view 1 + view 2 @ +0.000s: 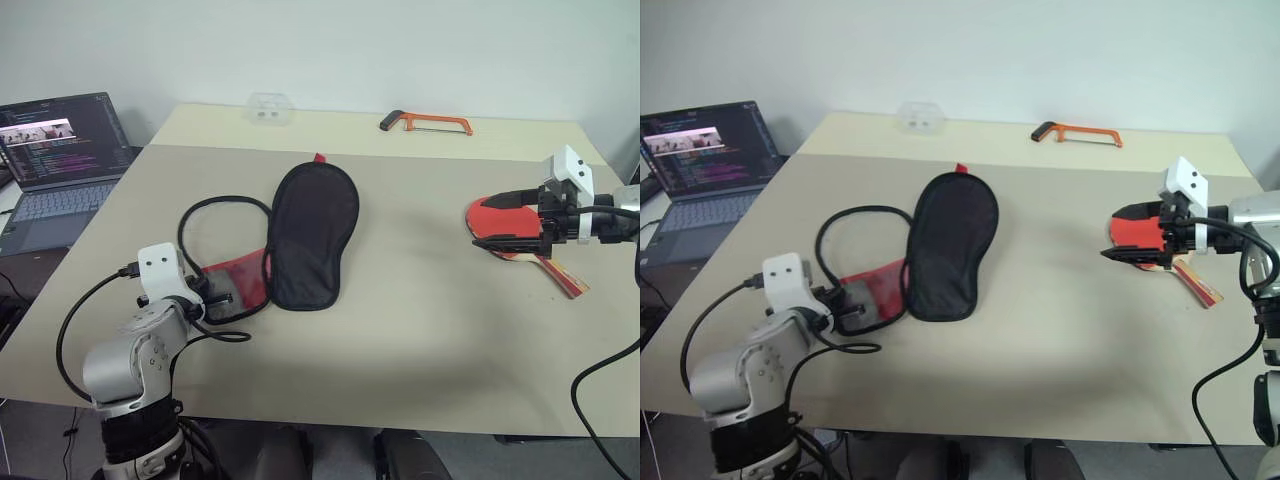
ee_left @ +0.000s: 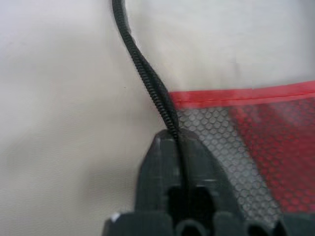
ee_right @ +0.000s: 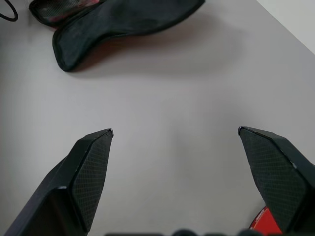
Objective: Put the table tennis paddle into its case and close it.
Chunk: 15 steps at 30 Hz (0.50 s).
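Observation:
The case (image 1: 313,235) lies mid-table, black face up, with its red mesh-pocket flap (image 1: 240,283) spread to the left. Its black zipper band (image 1: 215,210) arches in a loop off that flap. My left gripper (image 1: 222,298) is shut on the zipper band (image 2: 142,69) at the corner of the mesh flap (image 2: 256,147). The table tennis paddle (image 1: 487,214) lies red face up on the right, its striped handle (image 1: 562,278) pointing toward the near right. My right gripper (image 3: 174,132) hovers open just above it, with only bare table between its fingers.
An open laptop (image 1: 60,150) sits on a lower desk beyond the table's left edge. An orange hacksaw (image 1: 425,122) and a small clear box (image 1: 268,108) lie near the far edge. Bare tabletop (image 1: 420,300) separates case and paddle.

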Tool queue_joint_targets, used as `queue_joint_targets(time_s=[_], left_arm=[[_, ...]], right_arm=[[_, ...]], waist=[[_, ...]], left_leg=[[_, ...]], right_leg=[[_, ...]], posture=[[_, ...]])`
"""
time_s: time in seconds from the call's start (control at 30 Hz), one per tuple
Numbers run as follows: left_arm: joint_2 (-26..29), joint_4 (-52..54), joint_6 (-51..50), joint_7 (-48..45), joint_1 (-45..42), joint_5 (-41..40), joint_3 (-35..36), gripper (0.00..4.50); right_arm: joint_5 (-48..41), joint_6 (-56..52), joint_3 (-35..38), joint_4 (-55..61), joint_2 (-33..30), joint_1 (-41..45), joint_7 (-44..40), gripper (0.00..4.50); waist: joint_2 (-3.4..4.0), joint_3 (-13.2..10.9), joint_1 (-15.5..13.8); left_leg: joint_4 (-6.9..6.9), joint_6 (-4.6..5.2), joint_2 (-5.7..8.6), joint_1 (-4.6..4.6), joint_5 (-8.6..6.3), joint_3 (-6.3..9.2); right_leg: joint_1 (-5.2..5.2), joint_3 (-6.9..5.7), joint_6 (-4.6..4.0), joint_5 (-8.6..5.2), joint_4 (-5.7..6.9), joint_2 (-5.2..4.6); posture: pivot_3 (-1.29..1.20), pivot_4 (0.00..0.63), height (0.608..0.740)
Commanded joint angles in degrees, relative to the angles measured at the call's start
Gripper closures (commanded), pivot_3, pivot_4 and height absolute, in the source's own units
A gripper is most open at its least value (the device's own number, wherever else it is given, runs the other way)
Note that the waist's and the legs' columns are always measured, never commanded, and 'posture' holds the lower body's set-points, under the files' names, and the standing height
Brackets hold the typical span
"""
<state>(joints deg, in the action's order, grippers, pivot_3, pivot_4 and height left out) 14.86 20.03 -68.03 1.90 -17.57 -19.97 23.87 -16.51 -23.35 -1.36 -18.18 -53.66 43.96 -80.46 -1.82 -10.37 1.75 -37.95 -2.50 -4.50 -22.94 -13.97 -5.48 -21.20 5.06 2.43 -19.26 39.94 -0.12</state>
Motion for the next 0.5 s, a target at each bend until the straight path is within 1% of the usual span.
queue_joint_targets(time_s=[0.03, 0.13, 0.27, 0.5], left_arm=[[-2.0, 1.5, 4.1, -0.5, -4.9, -1.2, -0.9, 4.49], [-2.9, 1.7, 10.4, -4.1, -6.7, -2.0, -2.9, 4.49], [-5.7, 0.4, 14.3, -6.0, -7.7, -3.4, -5.9, 4.49], [-10.4, -5.0, 16.8, -2.0, -10.2, 0.2, -12.4, 4.49]], right_arm=[[0.0, 1.2, 0.9, 0.6, -0.4, 2.0, -0.1, 0.00], [0.0, 1.1, 0.9, 0.7, -0.3, 2.1, 0.0, 0.00], [-0.2, 1.1, 1.0, 1.2, -0.4, 1.9, 0.0, 0.00], [-0.4, 0.7, 1.5, 2.0, -1.1, 1.5, 0.1, 0.00]], waist=[[-0.04, 0.0, -0.1], [-0.03, 0.0, -0.1], [-0.03, 0.0, 0.2], [-0.03, 0.0, 0.1]], left_leg=[[0.00, 0.00, 0.00, -0.01, 0.00, 0.01], [0.01, -0.01, 0.00, -0.04, 0.00, 0.02], [0.04, -0.09, -0.02, -0.03, -0.04, -0.02], [0.02, -0.10, 0.00, -0.03, -0.05, 0.02]], right_leg=[[0.00, -0.01, 0.00, 0.00, 0.00, 0.00], [-0.01, -0.02, 0.00, 0.00, -0.03, 0.01], [-0.02, 0.08, 0.00, 0.00, -0.13, 0.04], [0.00, 0.06, 0.01, 0.01, -0.15, 0.06]], posture=[[0.00, 0.150, 0.740], [0.00, 0.150, 0.740], [0.00, 0.150, 0.740], [0.00, 0.150, 0.740]])
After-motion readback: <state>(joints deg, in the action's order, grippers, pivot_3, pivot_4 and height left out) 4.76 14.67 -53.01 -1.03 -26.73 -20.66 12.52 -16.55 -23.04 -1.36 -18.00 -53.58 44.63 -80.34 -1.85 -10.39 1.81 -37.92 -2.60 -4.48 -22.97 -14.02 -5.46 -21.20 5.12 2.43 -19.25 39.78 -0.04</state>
